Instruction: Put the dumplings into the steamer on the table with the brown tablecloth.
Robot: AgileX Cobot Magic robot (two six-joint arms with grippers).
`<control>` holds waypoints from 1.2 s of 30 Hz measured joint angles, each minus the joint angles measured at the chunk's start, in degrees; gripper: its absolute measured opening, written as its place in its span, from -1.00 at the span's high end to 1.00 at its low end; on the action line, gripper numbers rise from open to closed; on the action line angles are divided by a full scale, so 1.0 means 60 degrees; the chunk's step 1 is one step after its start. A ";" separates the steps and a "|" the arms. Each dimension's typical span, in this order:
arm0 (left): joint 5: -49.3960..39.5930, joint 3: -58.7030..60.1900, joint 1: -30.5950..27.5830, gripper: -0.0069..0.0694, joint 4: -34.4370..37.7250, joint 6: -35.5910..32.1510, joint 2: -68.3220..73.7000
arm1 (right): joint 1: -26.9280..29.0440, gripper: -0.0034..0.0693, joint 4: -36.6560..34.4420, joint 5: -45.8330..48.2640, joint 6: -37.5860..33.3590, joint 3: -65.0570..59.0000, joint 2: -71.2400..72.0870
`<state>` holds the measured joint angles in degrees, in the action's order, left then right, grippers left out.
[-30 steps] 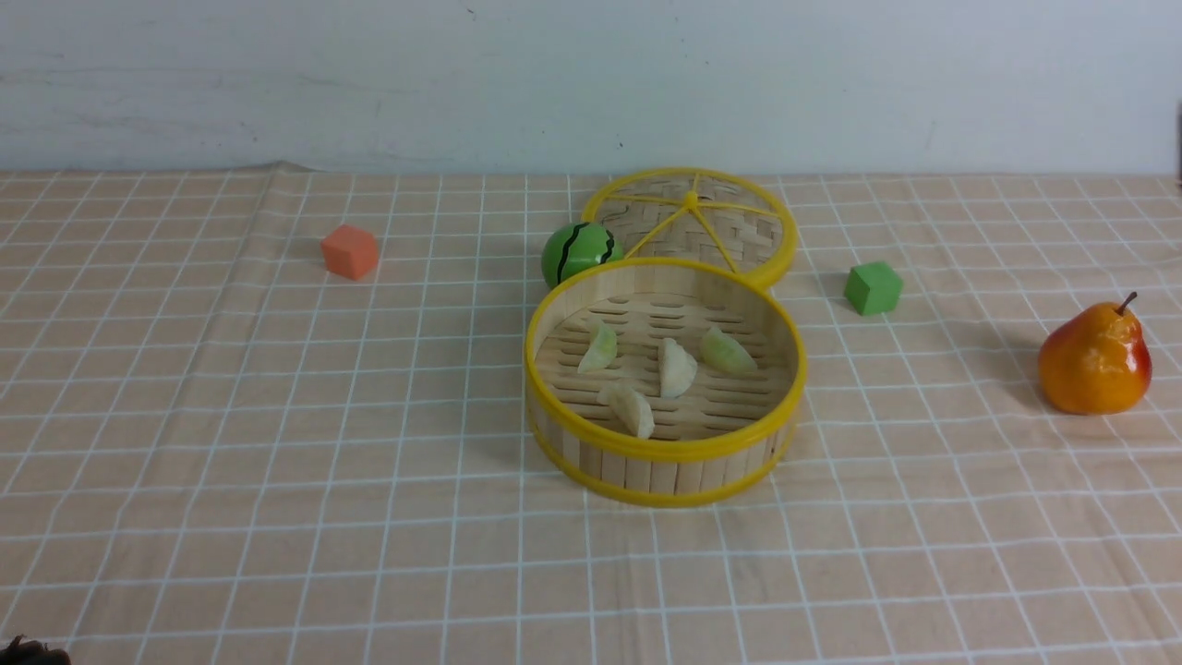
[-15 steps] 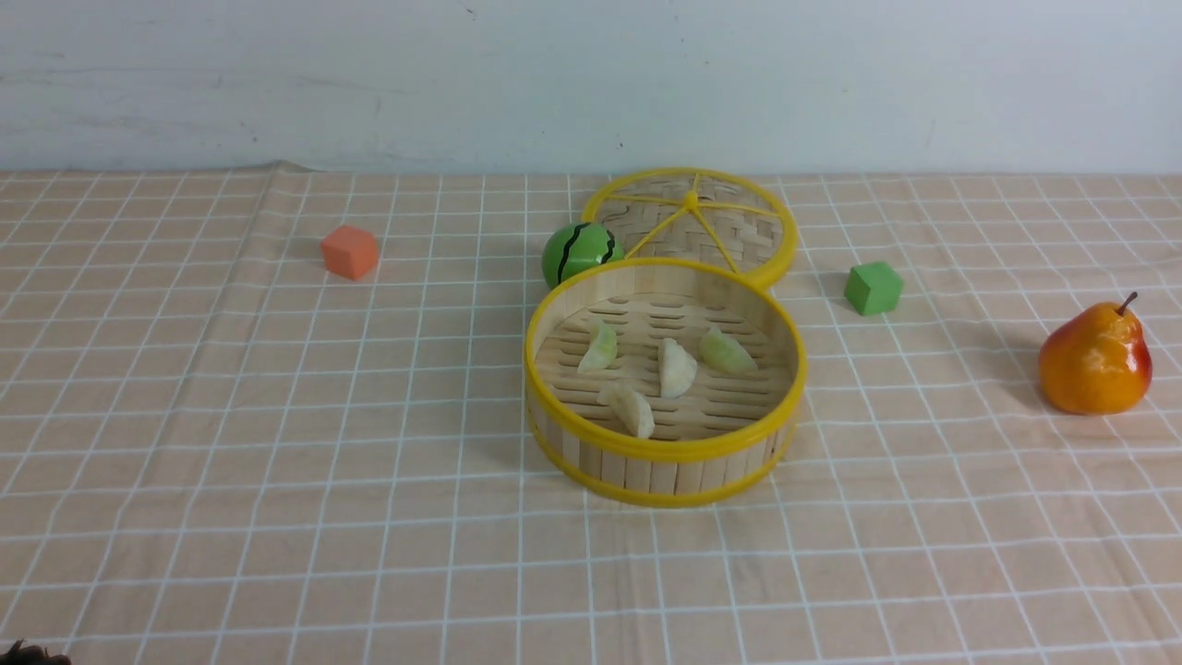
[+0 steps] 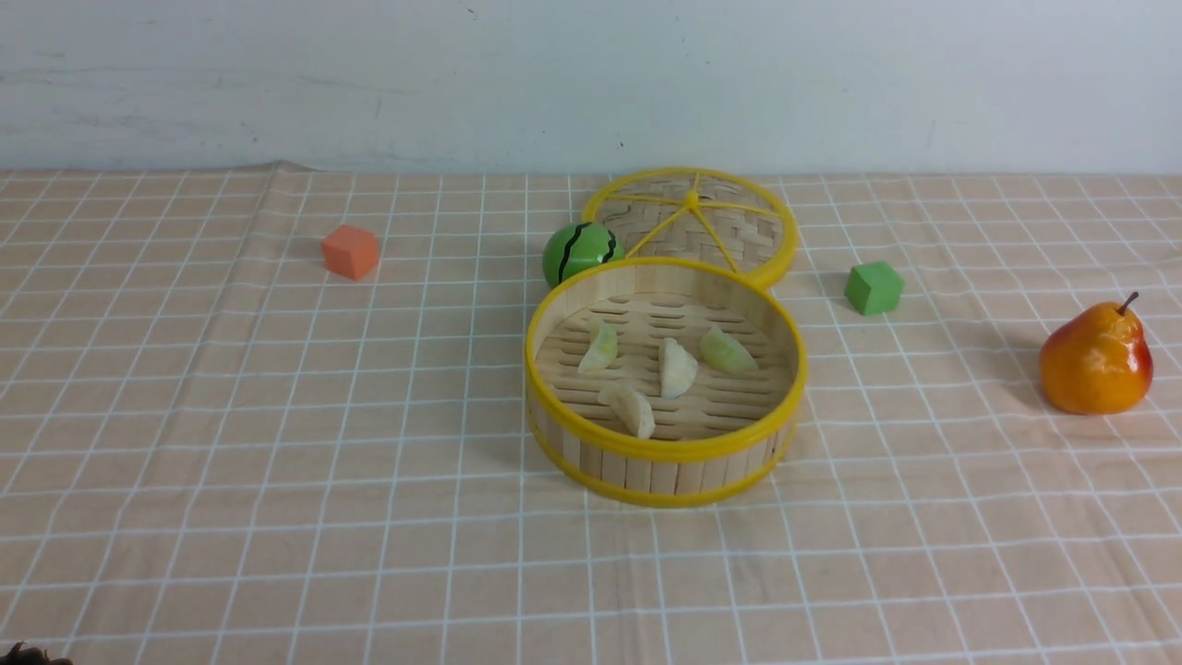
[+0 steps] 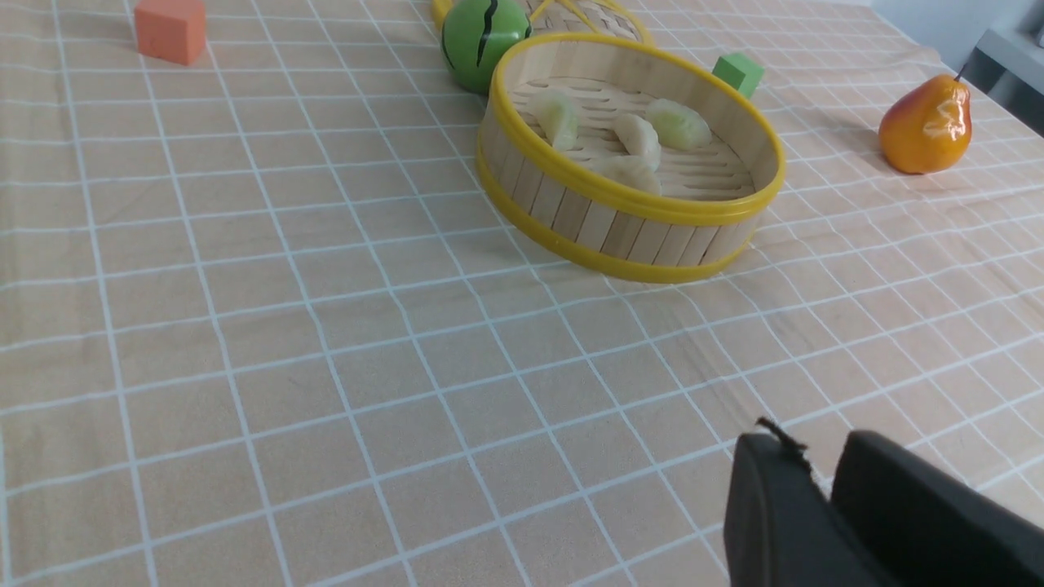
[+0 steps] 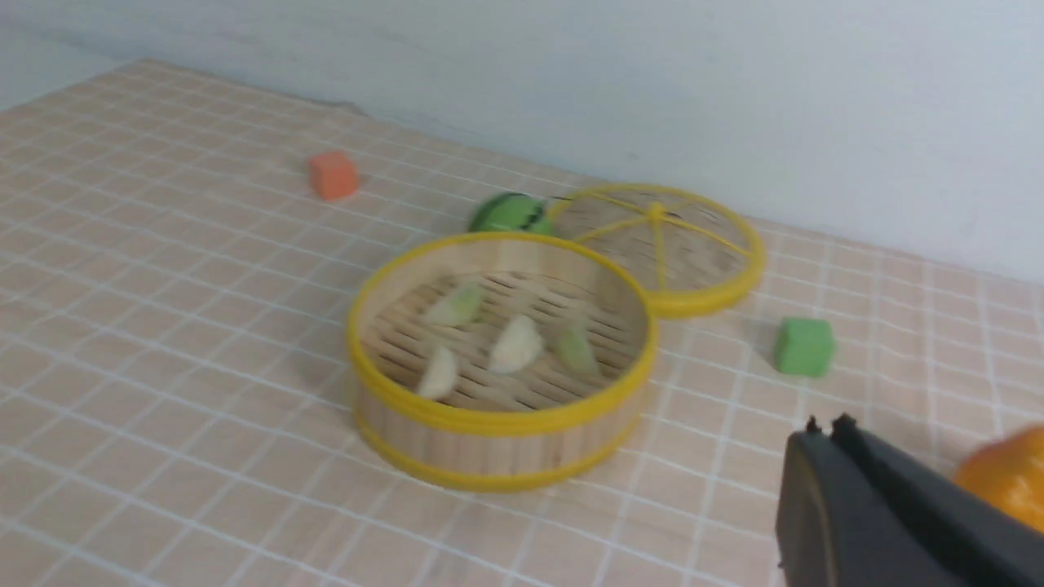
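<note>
The round bamboo steamer with yellow rims stands mid-table on the brown checked tablecloth. Several pale dumplings lie on its slatted floor, among them one in the middle and one nearest me. The left wrist view shows the steamer and a dumpling far ahead of my left gripper, whose black fingers stand a narrow gap apart over bare cloth, holding nothing. My right gripper is shut and empty, short of the steamer and beside the pear.
The flat woven lid lies behind the steamer, with a green striped ball at its left. An orange cube sits far left, a green cube to the right and an orange pear at the far right.
The dark tip at the front view's bottom left corner has hardly moved. The steamer, dumplings and other things have not moved.
</note>
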<state>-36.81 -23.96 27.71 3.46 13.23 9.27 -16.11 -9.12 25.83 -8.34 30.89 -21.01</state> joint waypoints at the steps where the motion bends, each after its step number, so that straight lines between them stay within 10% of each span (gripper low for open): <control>1: 0.0000 0.0000 0.0000 0.53 0.0000 0.0000 0.0000 | 0.0153 0.96 0.0237 -0.0202 0.0286 -0.0309 0.0255; 13: -0.0086 0.0007 0.0000 0.50 0.0000 0.0000 0.0000 | 0.2471 0.96 0.2511 0.0160 0.3978 -0.4716 0.3569; 36: -0.0104 0.0010 0.0000 0.44 0.0000 0.0019 0.0000 | 0.2554 0.95 0.2077 -0.0429 0.4045 -0.5247 0.3599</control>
<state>-37.43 -23.90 27.71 3.46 13.34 9.27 -0.78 3.34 23.26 15.93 -0.59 0.58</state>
